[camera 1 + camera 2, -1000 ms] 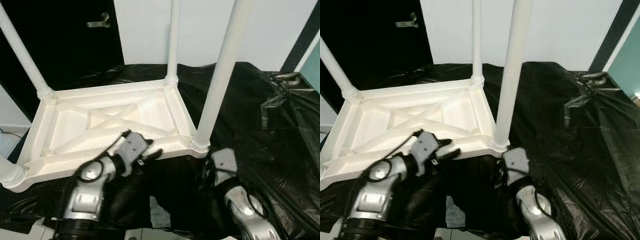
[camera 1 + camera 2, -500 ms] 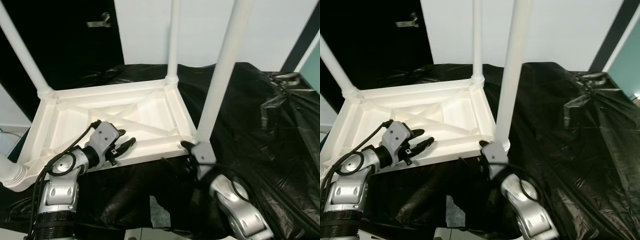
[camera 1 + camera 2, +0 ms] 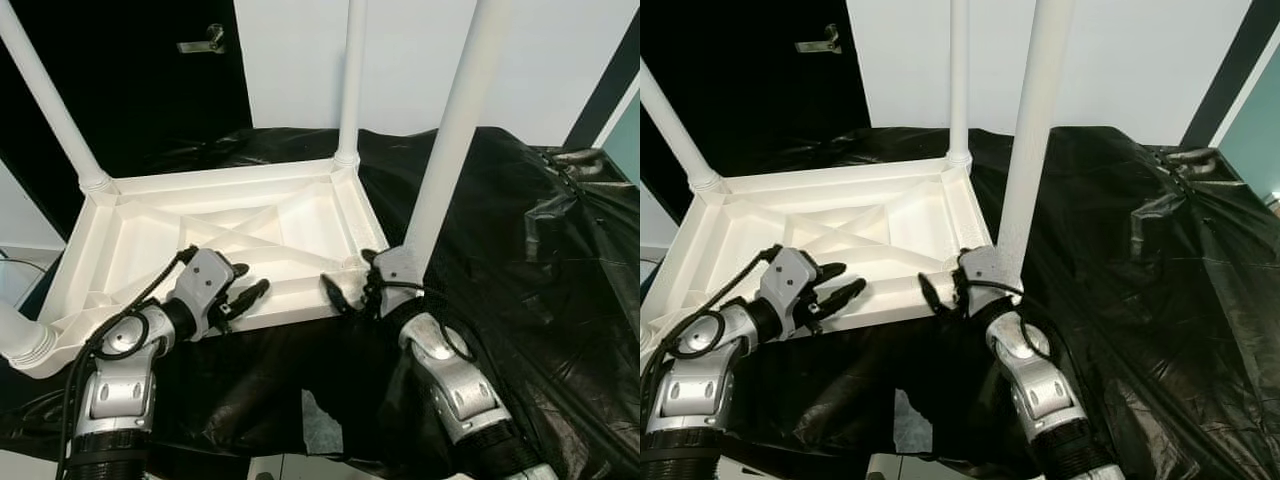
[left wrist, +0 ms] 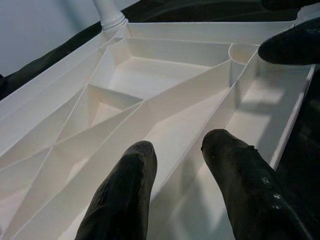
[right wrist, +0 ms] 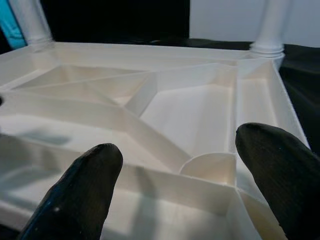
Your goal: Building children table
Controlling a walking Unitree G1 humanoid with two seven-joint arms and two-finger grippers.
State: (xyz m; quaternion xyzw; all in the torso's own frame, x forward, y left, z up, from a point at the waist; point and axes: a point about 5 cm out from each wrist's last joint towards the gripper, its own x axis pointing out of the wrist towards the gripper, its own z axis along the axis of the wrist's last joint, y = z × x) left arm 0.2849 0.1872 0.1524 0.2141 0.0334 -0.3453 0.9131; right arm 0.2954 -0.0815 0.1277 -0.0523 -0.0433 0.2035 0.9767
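Looks nearly built: white children's table (image 3: 240, 225) lying upside down on black plastic sheeting (image 3: 520, 260), ribbed underside up, with four legs counted standing in its corner sockets — far left leg (image 3: 50, 100), far right leg (image 3: 350, 80), near right leg (image 3: 450, 140) and near left leg (image 3: 15, 340), this last only partly seen. Left tool (image 3: 238, 296) and right tool (image 3: 335, 290) both released, fingers spread, poised at the near edge rim and grasping nothing. Probably left to do: gripping the rim and turning it onto its legs.
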